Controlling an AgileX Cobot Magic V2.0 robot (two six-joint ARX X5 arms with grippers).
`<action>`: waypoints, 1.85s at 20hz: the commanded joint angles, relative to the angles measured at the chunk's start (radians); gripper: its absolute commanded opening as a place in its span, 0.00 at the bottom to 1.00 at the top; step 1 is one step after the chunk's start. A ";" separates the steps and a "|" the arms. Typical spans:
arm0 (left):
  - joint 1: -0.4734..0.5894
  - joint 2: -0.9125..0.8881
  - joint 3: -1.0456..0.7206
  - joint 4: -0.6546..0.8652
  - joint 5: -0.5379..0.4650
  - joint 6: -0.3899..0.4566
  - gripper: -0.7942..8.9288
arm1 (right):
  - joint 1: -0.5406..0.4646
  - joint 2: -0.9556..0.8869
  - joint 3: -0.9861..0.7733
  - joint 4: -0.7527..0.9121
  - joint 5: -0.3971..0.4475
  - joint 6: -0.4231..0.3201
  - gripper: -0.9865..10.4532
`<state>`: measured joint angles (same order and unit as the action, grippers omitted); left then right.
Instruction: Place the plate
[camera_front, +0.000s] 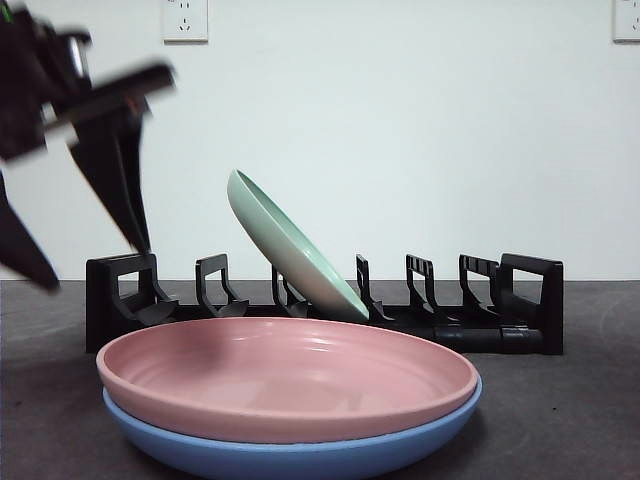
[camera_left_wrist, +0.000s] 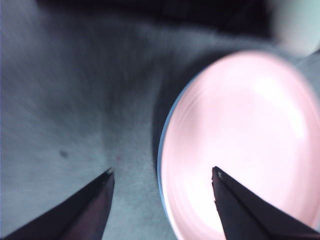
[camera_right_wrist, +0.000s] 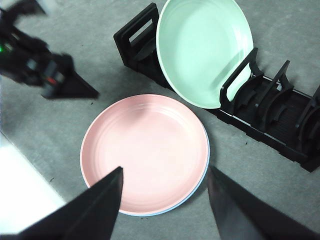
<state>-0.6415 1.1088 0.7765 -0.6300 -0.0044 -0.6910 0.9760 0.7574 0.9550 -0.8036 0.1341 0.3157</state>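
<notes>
With both sets of fingers spread and empty, I hold my left gripper (camera_front: 85, 180) beside the pink plate (camera_right_wrist: 145, 152), stacked on the blue plate (camera_front: 300, 455) on the counter (camera_right_wrist: 65, 115), near the rack (camera_front: 520, 300) propping the green plate (camera_right_wrist: 202, 47).

Even, soft light throughout; the left wrist view is motion-blurred, its pink plate (camera_left_wrist: 240, 145) seemingly overexposed to glare.

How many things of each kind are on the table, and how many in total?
Plates: 3, a pink plate stacked on a blue plate, and a green plate leaning in the rack.
Rack: 1, the black rack.
Total: 4.
</notes>
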 joint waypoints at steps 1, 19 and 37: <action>0.023 -0.063 0.069 -0.093 -0.008 0.129 0.40 | 0.004 0.033 0.018 0.010 -0.005 0.019 0.32; 0.224 -0.424 0.265 -0.605 -0.108 0.320 0.40 | -0.183 1.015 0.856 -0.082 -0.271 -0.096 0.32; 0.224 -0.424 0.265 -0.594 -0.108 0.305 0.40 | -0.224 1.277 0.949 -0.063 -0.269 -0.121 0.19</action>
<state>-0.4160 0.6804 1.0214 -1.2331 -0.1070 -0.3847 0.7444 2.0121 1.8767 -0.8742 -0.1360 0.2085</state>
